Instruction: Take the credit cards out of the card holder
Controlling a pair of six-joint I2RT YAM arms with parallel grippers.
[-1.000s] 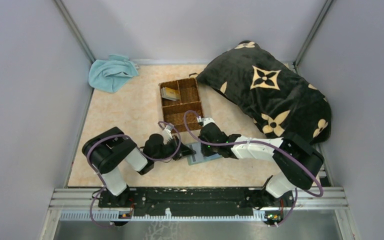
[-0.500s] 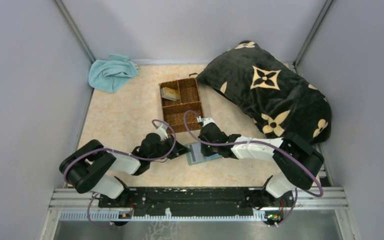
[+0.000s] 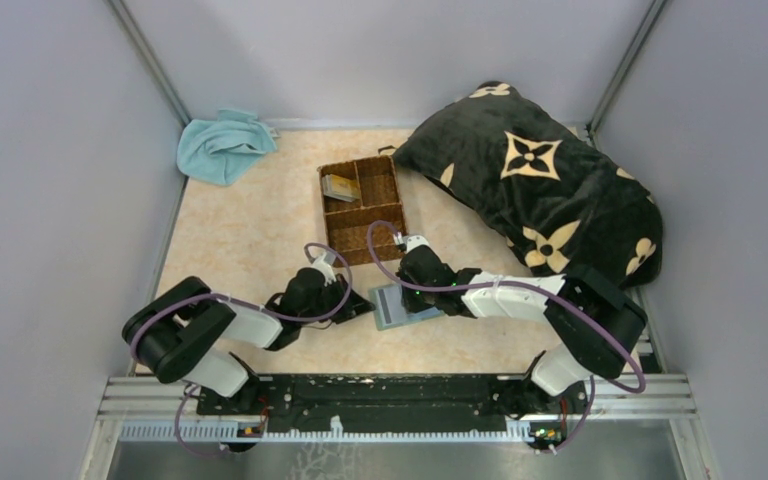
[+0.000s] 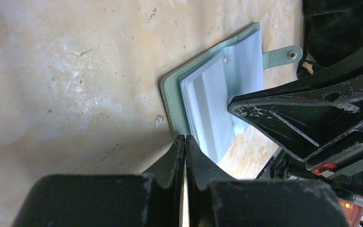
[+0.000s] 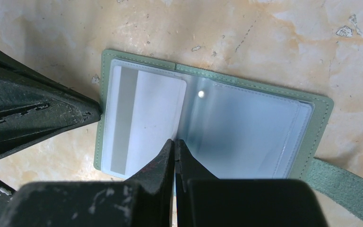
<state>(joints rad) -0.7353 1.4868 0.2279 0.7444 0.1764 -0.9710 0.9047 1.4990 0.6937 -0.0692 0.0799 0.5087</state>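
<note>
The wallet (image 5: 246,127) lies open and flat on the table (image 3: 250,240), between the 2 grippers. The right gripper (image 5: 175,143) has its fingers pressed together, with the tips down on the wallet's middle fold. The left gripper (image 4: 185,141) is closed too, its tips touching the wallet's edge. 1 card (image 5: 146,123) sits in the pocket on that side. In the basket (image 3: 365,206), the far left part holds more cards (image 3: 338,187).

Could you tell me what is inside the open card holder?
In the card holder, one pale card with a grey stripe shows behind clear plastic. Any cards beneath are covered.
</note>
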